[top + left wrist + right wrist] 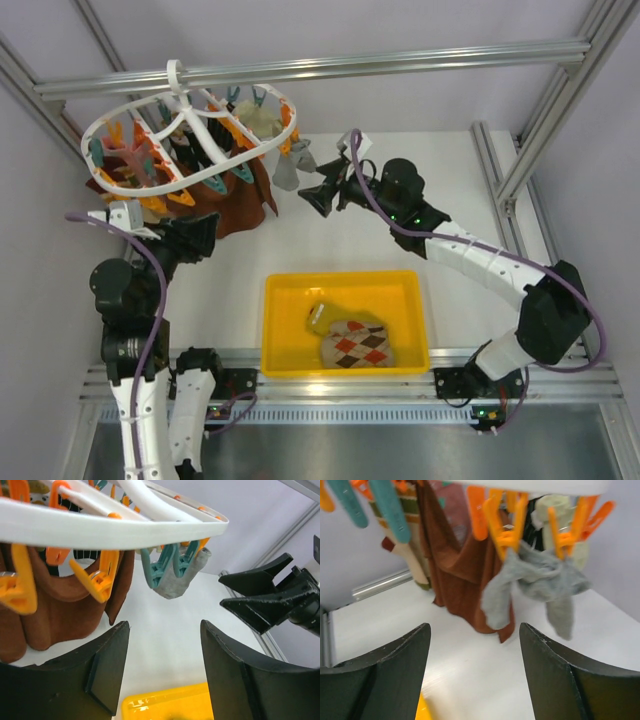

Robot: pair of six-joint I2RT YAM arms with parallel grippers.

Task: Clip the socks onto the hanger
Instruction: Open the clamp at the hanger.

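The argyle sock lies lower centre in the yellow bin, long axis roughly left-right; the hanger hangs upper left. The left claw and right claw are both spread.

text: none legible | labels: none | brands: none | numbers: none | signs: none

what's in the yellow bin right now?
The bin holds an argyle sock with a mustard sock against it. The mustard sock's near part and anything beneath the two are covered, so more socks cannot be ruled out.
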